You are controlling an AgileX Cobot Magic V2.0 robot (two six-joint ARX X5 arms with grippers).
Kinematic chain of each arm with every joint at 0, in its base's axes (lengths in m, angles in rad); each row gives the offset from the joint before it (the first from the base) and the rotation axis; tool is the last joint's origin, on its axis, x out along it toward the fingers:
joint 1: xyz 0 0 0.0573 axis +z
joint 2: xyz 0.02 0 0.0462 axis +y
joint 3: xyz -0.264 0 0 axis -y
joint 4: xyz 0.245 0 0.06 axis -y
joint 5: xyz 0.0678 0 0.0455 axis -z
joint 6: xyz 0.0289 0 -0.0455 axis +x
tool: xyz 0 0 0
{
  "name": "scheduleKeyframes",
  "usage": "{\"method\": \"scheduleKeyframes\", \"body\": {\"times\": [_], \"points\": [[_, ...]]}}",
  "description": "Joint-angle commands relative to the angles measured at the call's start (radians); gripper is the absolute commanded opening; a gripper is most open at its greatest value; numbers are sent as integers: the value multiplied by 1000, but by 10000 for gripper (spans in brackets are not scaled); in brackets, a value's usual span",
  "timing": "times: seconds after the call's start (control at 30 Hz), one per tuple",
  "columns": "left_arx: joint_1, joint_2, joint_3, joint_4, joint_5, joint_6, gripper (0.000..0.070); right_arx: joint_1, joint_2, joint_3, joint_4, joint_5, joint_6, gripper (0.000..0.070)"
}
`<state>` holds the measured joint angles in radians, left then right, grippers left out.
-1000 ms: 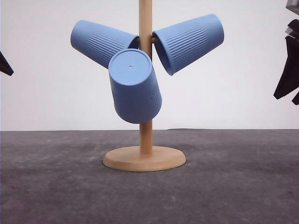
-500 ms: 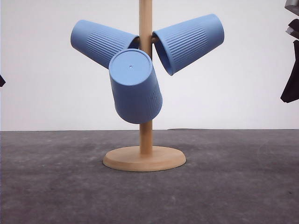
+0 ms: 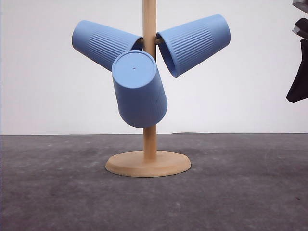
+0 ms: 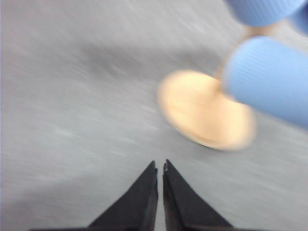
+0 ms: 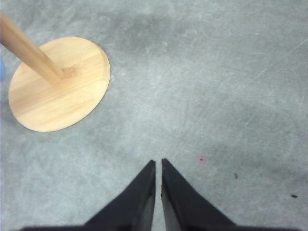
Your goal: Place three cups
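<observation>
Three light-blue ribbed cups hang on a wooden stand at mid-table in the front view. One cup points up-left, another up-right, and the third faces forward with its flat base showing. My left gripper is shut on nothing above bare table, short of the stand's base, with a blurred cup beyond it. My right gripper is shut and empty, off to the side of the base and pole. The right arm's dark body hangs high at the right edge.
The stand's round wooden base sits on the grey table, with its pole rising out of the top of the frame. A white wall stands behind. Small dark specks mark the table surface near the right gripper.
The left arm's dark tip has left the front view at the left edge. The right arm has barely moved. The cups and stand have not moved.
</observation>
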<state>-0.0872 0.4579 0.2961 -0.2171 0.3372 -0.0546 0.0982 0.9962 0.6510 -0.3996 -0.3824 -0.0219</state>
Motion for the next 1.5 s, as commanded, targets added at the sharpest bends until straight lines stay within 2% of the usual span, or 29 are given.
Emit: {"method": "scheduleKeyframes", "body": {"times": [0.0,0.17,0.27,0.57,1.33,1.4,1.47], "points": [[1,-106,-66,71,-75,9,0,3,8,13,11,-2,-5,18],[3,-342,-176,46,-276,25,0,3,8,13,11,-3,-5,18],[4,-415,-208,10,-343,25,0,3,8,13,11,-2,-5,18],[9,-455,-284,33,-345,16,0,3,8,13,10,-3,-5,18],[8,-454,-284,30,-345,16,0,3,7,13,10,-2,-17,18],[8,-454,-284,30,-345,17,0,2,-7,12,6,26,-78,18],[8,-454,-284,30,-345,16,0,2,-52,-6,14,106,-86,18]]}}
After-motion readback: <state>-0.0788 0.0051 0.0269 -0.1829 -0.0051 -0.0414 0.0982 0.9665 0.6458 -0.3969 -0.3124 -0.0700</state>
